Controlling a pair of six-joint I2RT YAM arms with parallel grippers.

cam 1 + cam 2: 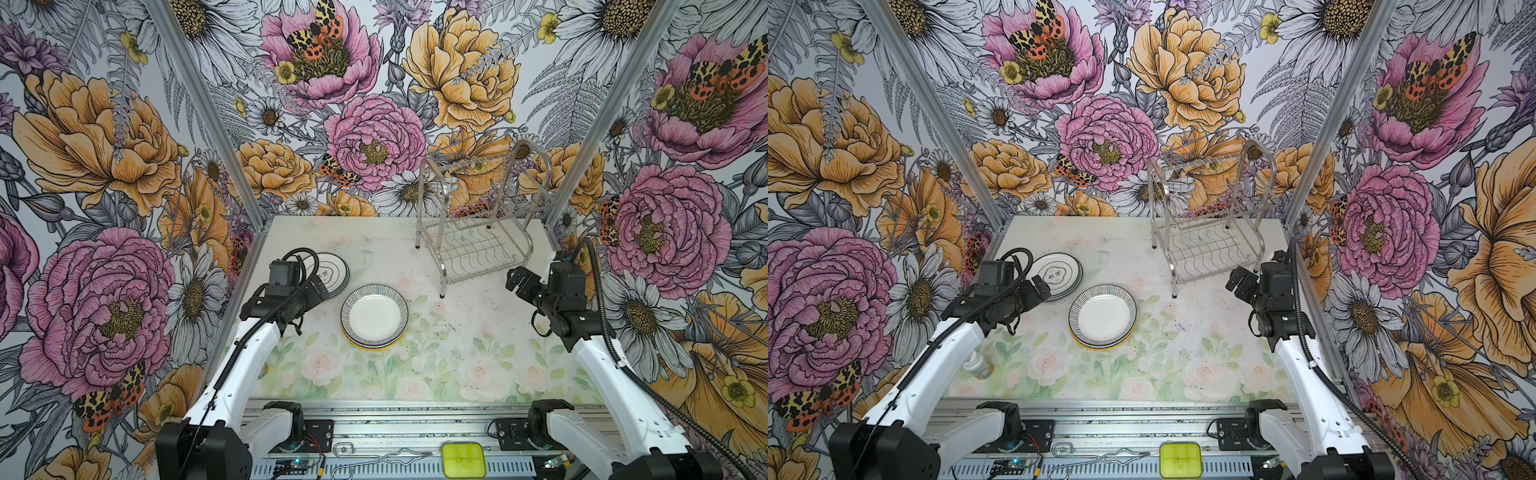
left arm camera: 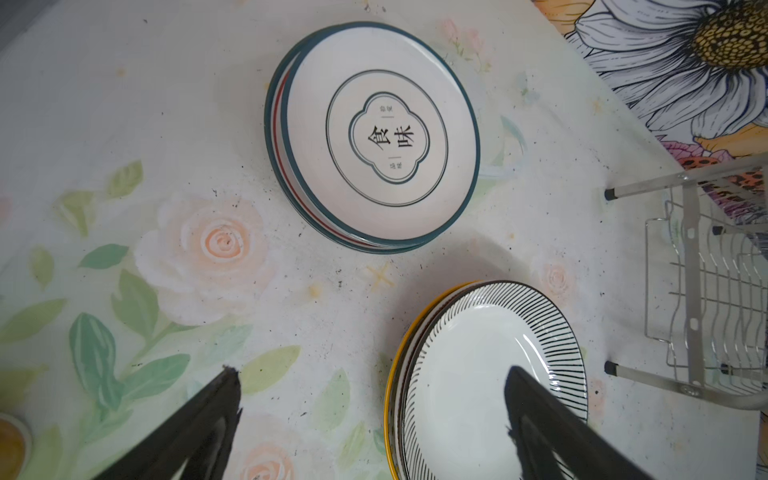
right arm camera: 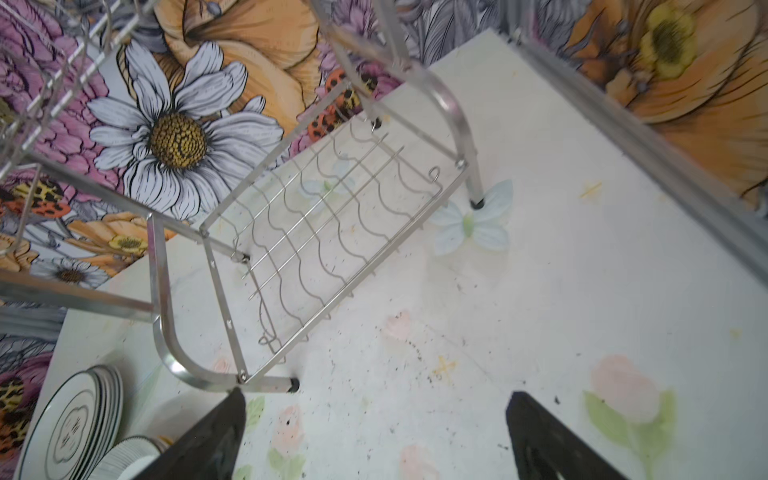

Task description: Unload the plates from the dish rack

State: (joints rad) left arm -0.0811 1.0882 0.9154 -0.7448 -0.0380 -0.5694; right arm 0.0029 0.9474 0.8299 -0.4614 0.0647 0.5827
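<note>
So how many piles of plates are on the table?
2. One pile, topped by a striped-rim plate, sits mid-table; the other, topped by a plate with black characters, lies farther back on the left. The plates underneath are mostly hidden.

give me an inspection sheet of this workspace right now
surface: flowered table, scuffed with dark specks
dish rack: empty, upright, back right
plates: striped stack and lettered stack, both on the table
clutter: small bottle by the left arm; green box, wire hooks on front rail
left gripper: fingers open, empty
right gripper: fingers open, empty
cables: black hoses on both arms
surroundings: flowered walls
</note>
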